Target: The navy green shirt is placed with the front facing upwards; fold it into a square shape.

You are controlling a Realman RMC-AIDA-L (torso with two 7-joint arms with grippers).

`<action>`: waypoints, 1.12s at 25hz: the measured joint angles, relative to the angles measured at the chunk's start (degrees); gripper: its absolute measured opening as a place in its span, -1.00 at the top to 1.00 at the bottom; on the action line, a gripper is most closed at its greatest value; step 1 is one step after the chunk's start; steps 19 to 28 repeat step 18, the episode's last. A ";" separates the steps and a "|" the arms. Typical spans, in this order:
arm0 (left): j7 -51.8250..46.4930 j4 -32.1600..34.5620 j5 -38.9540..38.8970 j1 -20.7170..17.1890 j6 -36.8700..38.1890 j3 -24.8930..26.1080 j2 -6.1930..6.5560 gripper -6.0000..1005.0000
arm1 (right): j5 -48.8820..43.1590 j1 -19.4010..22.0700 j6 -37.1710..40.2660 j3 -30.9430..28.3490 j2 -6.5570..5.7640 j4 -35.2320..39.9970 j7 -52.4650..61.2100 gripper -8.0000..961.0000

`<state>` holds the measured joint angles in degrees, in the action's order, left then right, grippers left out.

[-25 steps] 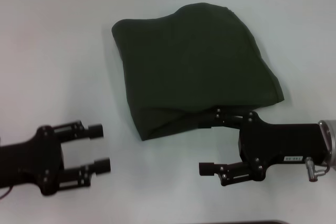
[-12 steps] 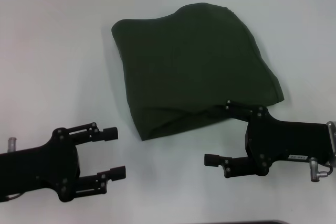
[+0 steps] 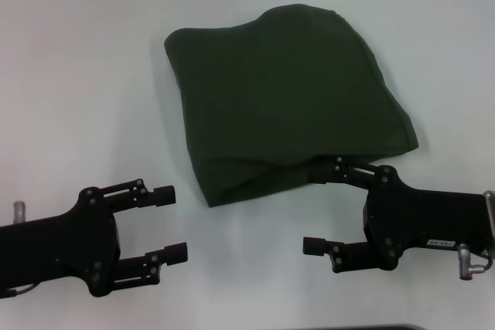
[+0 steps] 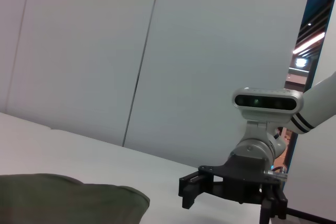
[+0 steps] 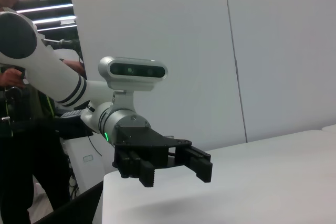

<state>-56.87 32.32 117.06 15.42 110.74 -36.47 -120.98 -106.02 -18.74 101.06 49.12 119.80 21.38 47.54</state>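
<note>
Head view: left pincer (image 3: 172,222) sits low on the left over the white desk (image 3: 69,75), jaws wide, empty, pointing right, well apart from the navy green shirt (image 3: 282,90), which lies mid-desk already folded into a rough lumpy square, no lettering showing. It looks soft, light and floppy, likely to sag and slide in layers, so best taken by a folded edge or corner through all layers. Right pincer (image 3: 325,210) is low on the right, jaws wide, pointing left, upper finger hovering above the shirt's near hem, gripping nothing.

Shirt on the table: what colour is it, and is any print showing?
The shirt is plain dark olive green, with no print showing; the head view shows it best.
</note>
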 joint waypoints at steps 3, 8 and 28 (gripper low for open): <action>-0.04 -0.08 0.11 0.04 0.11 -0.21 -0.03 -0.45 | -0.01 -0.05 -0.02 -0.02 -0.02 -0.03 -0.01 -0.97; -0.09 -0.11 0.19 -0.14 0.29 -0.27 -0.05 -0.45 | -0.06 -0.16 -0.16 -0.01 -0.01 -0.12 -0.03 -0.97; -0.09 -1.13 0.19 0.28 0.01 -0.27 0.02 -0.45 | -0.12 -0.26 0.00 0.01 0.07 -0.12 -0.04 -0.97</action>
